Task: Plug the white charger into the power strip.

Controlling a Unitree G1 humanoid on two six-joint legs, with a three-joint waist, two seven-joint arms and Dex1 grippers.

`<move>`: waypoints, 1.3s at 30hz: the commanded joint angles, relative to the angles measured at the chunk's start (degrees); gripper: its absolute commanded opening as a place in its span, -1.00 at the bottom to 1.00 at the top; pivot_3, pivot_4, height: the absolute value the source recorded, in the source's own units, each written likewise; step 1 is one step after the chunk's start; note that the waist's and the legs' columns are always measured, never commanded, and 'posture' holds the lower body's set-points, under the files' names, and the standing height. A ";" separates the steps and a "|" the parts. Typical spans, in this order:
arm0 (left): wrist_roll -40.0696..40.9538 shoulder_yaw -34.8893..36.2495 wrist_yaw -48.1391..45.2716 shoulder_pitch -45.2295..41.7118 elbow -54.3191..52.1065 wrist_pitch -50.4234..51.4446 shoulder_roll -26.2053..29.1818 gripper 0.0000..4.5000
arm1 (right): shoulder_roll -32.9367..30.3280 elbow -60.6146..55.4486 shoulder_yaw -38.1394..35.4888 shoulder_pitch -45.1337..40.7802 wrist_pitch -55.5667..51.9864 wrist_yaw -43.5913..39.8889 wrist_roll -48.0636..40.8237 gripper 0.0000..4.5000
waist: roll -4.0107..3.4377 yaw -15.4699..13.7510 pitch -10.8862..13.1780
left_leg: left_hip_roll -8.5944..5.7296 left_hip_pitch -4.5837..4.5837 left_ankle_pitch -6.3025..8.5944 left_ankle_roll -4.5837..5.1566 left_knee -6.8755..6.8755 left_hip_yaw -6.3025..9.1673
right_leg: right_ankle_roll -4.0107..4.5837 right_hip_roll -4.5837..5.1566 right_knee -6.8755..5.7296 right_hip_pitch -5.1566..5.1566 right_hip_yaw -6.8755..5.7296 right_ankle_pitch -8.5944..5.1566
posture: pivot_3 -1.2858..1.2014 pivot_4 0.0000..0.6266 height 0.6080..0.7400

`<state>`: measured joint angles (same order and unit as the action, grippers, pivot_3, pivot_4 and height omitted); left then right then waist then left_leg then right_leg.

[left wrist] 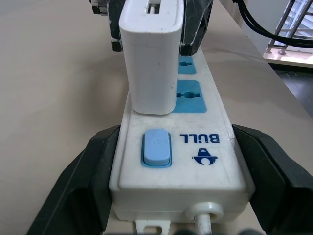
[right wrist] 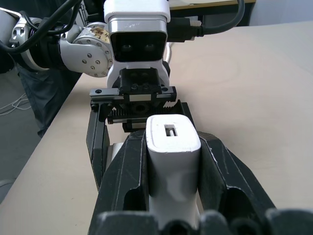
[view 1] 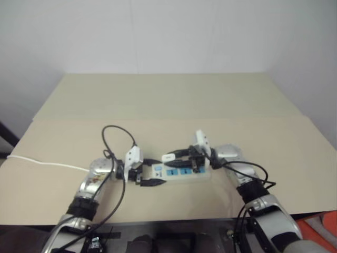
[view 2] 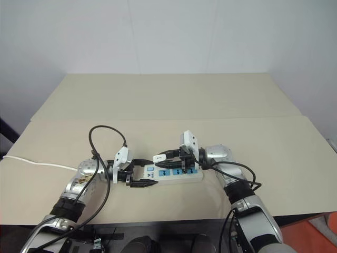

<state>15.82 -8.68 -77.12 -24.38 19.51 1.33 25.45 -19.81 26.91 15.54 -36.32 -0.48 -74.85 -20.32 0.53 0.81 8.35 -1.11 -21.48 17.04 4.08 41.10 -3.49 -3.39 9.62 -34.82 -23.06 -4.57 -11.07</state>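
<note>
At lower centre of the frame, the strip (left wrist: 205,161) lies on the desk (view 1: 174,100), its switch end clamped by the left hand (view 2: 141,174); the right hand (right wrist: 172,171) clamps the charger (left wrist: 151,54), standing on the strip beside the switch

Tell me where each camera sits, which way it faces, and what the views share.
Head stereo pair: looks forward and down over both arms at the table.
Left wrist view: looks along the left gripper, jaws clamping the power strip at its switch end.
Right wrist view: looks along the right gripper, holding the white charger, toward the left gripper.
Shared: charger standing on the strip.
</note>
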 commanded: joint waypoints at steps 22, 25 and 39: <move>1.70 0.45 -2.50 -1.16 -2.88 -0.74 1.78 0.45 | -3.88 16.94 0.91 7.69 -5.62 7.15 7.46 -0.51 | 0.46 -0.08 -0.64 | 0.07 0.14 0.41 -0.13 -0.25 0.00 | 0.06 0.02 0.22 0.04 0.06 -0.02 | 0.03 -0.52 1.00; 1.75 0.45 -2.41 -1.19 -3.05 -0.68 1.77 0.45 | -3.56 18.02 0.31 8.34 -3.98 7.48 7.43 -0.51 | 0.49 -0.09 -0.70 | 0.08 0.16 0.41 -0.13 -0.28 0.00 | 0.06 0.01 0.25 0.06 0.06 -0.02 | 0.03 -0.52 1.00; 1.96 0.29 -2.26 -1.53 -2.78 -0.83 2.21 0.45 | -2.96 20.27 -1.94 10.45 7.37 8.68 6.95 0.73 | 1.07 -0.08 -1.23 | 0.29 0.44 0.52 -0.21 -0.50 0.04 | 0.15 -0.15 0.71 0.45 -0.05 0.00 | 0.03 -0.52 1.00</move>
<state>15.74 -9.98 -76.60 -24.53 20.20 1.67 26.22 -20.07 35.48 12.31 -32.65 7.74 -70.70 -20.96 1.60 0.74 7.12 -0.81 -21.03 17.59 3.82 40.60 -3.44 -3.24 9.46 -34.08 -22.58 -4.62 -11.06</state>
